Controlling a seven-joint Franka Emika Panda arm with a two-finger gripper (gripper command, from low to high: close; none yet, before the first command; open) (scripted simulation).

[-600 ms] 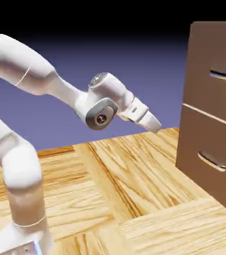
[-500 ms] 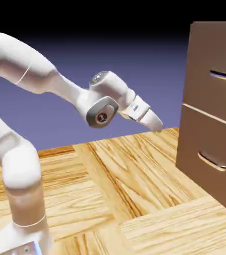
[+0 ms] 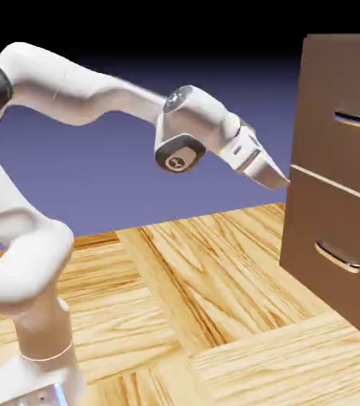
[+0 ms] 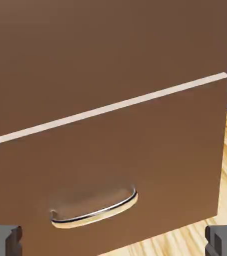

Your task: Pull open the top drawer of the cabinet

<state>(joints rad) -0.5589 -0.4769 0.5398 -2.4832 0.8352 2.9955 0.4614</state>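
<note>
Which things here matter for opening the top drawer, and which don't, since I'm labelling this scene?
Job:
- brown upper drawer front
- its curved silvery bar handle
- white robot's two-finger gripper

Not job:
- brown lower drawer front
- its curved silvery handle

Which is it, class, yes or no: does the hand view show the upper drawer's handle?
No, the only handle in it is the curved one below the pale seam.

Wooden surface [image 3: 175, 285] under cabinet [image 3: 326, 190] and arm [image 3: 36, 262]
</note>
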